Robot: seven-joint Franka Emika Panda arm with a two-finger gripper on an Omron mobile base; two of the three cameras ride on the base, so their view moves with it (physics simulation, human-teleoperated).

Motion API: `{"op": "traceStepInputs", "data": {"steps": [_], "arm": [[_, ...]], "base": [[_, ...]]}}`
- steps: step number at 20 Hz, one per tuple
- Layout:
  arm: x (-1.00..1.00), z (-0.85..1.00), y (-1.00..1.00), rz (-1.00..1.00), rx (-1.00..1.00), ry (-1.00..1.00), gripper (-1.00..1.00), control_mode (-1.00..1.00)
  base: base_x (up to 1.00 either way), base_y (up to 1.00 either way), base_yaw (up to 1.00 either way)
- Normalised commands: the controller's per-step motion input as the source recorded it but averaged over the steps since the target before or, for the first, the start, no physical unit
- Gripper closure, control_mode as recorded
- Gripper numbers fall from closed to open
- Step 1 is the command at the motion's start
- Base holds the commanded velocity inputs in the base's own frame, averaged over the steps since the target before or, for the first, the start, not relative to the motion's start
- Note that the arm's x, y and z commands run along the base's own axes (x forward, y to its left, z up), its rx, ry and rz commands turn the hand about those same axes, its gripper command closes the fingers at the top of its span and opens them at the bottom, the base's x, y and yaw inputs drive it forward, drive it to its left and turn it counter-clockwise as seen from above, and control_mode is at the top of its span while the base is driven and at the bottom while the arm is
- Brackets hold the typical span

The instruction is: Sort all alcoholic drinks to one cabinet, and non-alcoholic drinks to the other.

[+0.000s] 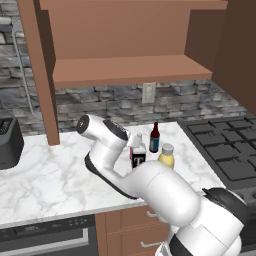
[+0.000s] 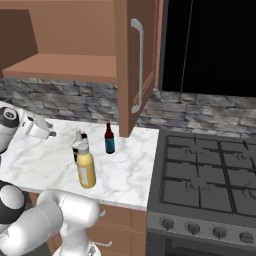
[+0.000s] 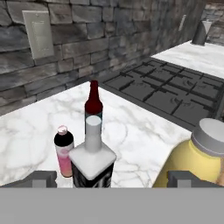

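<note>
Four bottles stand close together on the marble counter [image 1: 55, 175]. In the hand view, the whitish square bottle with a black label [image 3: 92, 159] is nearest, directly ahead of my gripper [image 3: 111, 179]. The gripper is open, with a fingertip low on each side and nothing between them. The tiny pink bottle [image 3: 64, 151] stands left of the whitish bottle. The dark-brown bottle [image 3: 93, 105] is behind it, and the stout yellow bottle [image 3: 197, 164] is at right. From the right base, the gripper [image 2: 49, 133] hovers left of the yellow bottle [image 2: 86, 167] and the dark-brown bottle [image 2: 109, 139].
An open wall cabinet with a bare shelf [image 1: 130, 70] hangs above the counter. Its door [image 2: 135, 65] swings out over the bottles. A gas stove [image 2: 210, 170] adjoins the counter on the right. A dark toaster [image 1: 10, 142] sits far left, and a stone backsplash with an outlet [image 3: 38, 34] is behind.
</note>
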Motion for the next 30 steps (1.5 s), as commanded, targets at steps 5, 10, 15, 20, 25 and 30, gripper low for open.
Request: {"op": "traceStepInputs", "data": {"steps": [5,10,15,20,25,30], "arm": [[0.26,-0.05,0.00,-0.16,-0.03,0.00,-1.00,-1.00],[0.23,-0.05,0.00,-0.17,-0.03,0.00,-1.00,-1.00],[0.21,-0.10,0.00,-0.12,-0.02,-0.01,-1.00,-1.00],[0.04,-0.27,-0.01,-0.01,-0.03,-0.05,-1.00,-1.00],[0.04,-0.27,-0.08,0.00,-0.03,-0.06,-1.00,-1.00],[0.17,-0.16,-0.10,0.00,-0.01,-0.02,-1.00,-1.00]], "base": [[0.00,0.00,0.00],[0.00,0.00,0.00],[0.00,0.00,0.00],[0.00,0.00,0.00],[0.00,0.00,0.00],[0.00,0.00,0.00]]}}
